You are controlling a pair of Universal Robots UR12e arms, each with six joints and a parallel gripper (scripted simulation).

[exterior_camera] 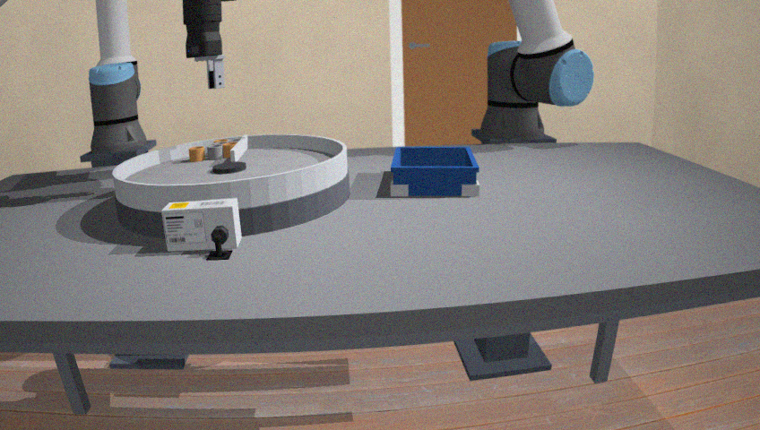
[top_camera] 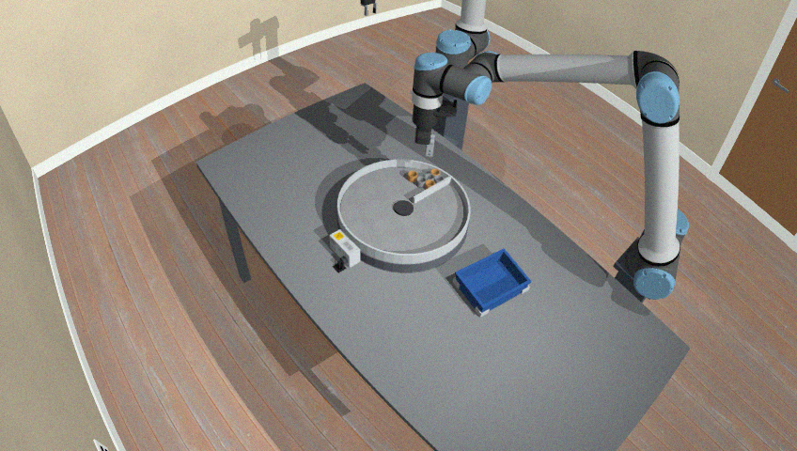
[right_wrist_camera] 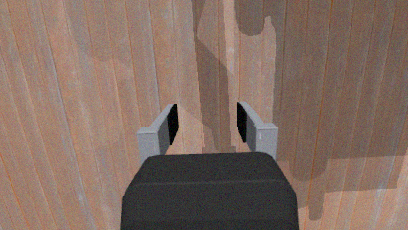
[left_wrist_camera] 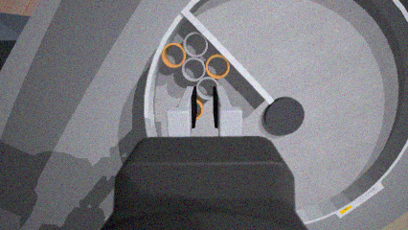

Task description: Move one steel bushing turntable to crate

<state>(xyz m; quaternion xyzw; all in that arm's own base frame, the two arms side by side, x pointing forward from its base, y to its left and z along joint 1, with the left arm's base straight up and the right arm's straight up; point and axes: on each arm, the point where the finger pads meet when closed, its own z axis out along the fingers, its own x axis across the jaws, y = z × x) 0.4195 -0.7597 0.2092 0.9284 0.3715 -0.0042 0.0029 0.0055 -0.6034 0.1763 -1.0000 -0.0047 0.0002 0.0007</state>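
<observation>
Three steel bushings (left_wrist_camera: 184,44) (left_wrist_camera: 183,69) (left_wrist_camera: 208,78) (exterior_camera: 214,152) stand on the turntable (top_camera: 402,258) (exterior_camera: 266,195) (left_wrist_camera: 335,72). Three orange bushings (left_wrist_camera: 163,55) (left_wrist_camera: 217,56) (left_wrist_camera: 201,109) are with them; one is partly hidden by a left finger in the left wrist view. My left gripper (top_camera: 429,146) (exterior_camera: 215,81) (left_wrist_camera: 204,99) hangs well above them, partly open and empty. My right gripper (top_camera: 369,9) (right_wrist_camera: 207,114) is wide open and empty, away from the table. The blue crate (top_camera: 486,282) (exterior_camera: 434,182) sits level between its white corner guides (top_camera: 481,311) (exterior_camera: 400,190) and looks empty.
A white divider (top_camera: 431,190) (left_wrist_camera: 227,55) runs from near the dark hub (top_camera: 403,208) (left_wrist_camera: 284,116) to the rim, beside the bushings. A raised wall rings the turntable. A white labelled box (top_camera: 343,247) (exterior_camera: 202,223) and a small black stand (exterior_camera: 219,239) are at its outer side.
</observation>
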